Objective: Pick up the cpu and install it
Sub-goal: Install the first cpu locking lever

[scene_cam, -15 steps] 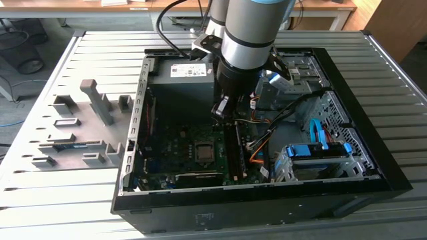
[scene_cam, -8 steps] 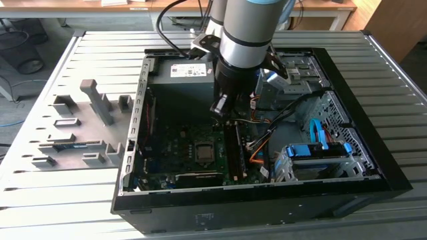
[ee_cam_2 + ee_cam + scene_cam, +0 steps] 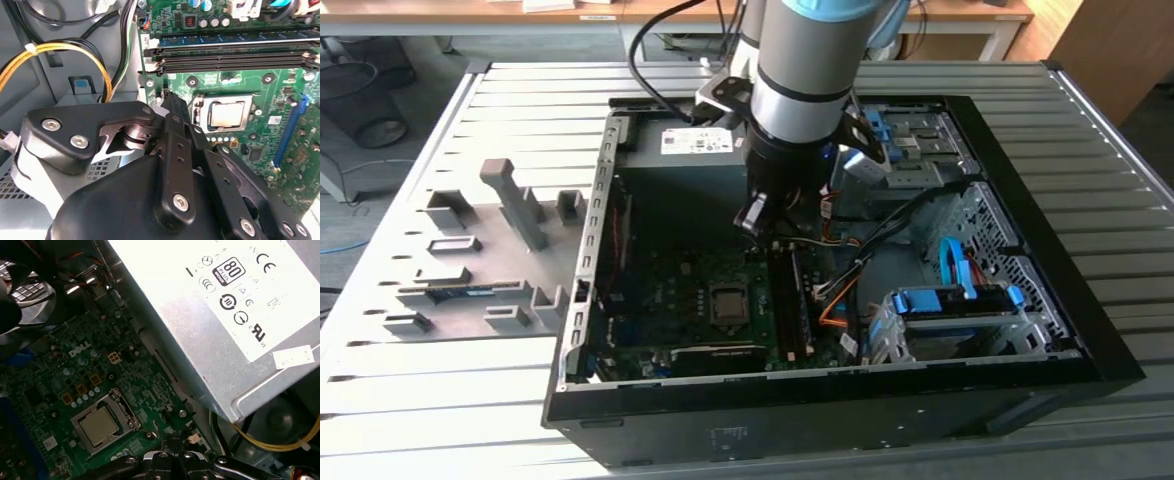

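Exterior view: the arm (image 3: 807, 90) reaches down into the open computer case (image 3: 1067, 330), which lies on its side on the slatted bench (image 3: 454, 400). The arm's own body hides part of the power-supply box (image 3: 674, 155) and the drive bay behind it. The pincer (image 3: 750, 218) hangs above the motherboard (image 3: 680, 300), near the box's edge; at this angle its tips are dark against the dark case interior and hard to separate.

Second wrist view: the pincer (image 3: 167, 97) shows its linkage bars drawn together to a narrow point, so it appears clenched, with nothing visible between the tips. The black housing covers much of this picture and hides the board beneath it.

The cpu (image 3: 226, 114) lies flat in its socket on the motherboard, silvery face up, with the dark socket frame (image 3: 200, 107) around it. In the first wrist view the cpu (image 3: 99, 426) is likewise seated in the socket, apart from the pincer (image 3: 172, 456), which is cut off at the picture's edge. The cpu sits near the pincer tips but untouched, just past the memory slots (image 3: 230, 55). Whether the socket frame is latched cannot be told.

Yellow and black cables (image 3: 60, 50) run beside the pincer housing.
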Available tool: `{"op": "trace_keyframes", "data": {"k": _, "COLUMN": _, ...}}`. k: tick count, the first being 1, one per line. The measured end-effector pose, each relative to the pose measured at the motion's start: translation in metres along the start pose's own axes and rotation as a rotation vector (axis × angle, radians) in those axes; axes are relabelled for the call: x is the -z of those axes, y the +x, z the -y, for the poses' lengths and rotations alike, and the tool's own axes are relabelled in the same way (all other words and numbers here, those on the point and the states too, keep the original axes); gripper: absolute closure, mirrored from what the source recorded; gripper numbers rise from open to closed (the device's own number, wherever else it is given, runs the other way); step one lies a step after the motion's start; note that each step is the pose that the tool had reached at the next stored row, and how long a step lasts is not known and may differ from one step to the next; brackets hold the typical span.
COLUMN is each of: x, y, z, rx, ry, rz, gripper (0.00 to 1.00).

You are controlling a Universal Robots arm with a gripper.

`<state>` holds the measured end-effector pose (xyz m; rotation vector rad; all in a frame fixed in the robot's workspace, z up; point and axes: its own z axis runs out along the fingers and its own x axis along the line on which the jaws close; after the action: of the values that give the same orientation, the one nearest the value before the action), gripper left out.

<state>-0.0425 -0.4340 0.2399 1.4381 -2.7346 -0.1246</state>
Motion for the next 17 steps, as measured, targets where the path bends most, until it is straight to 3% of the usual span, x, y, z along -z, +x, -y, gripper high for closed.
{"op": "trace_keyframes", "data": {"k": 8, "x": -0.0072, "y": 0.0005, "z": -0.0054, "rx": 0.002, "ry": -0.0124, "rz": 0.018, "gripper": 0.9}}
{"op": "trace_keyframes", "data": {"k": 10, "x": -0.0082, "y": 0.0014, "z": -0.0067, "rx": 0.002, "ry": -0.0129, "rz": 0.0189, "gripper": 0.9}}
{"op": "trace_keyframes", "data": {"k": 13, "x": -0.0084, "y": 0.0023, "z": -0.0076, "rx": 0.002, "ry": -0.009, "rz": 0.0129, "gripper": 0.9}}
{"op": "trace_keyframes", "data": {"k": 17, "x": -0.0083, "y": 0.0044, "z": -0.0072, "rx": 0.005, "ry": 0.0028, "rz": -0.0046, "gripper": 0.9}}
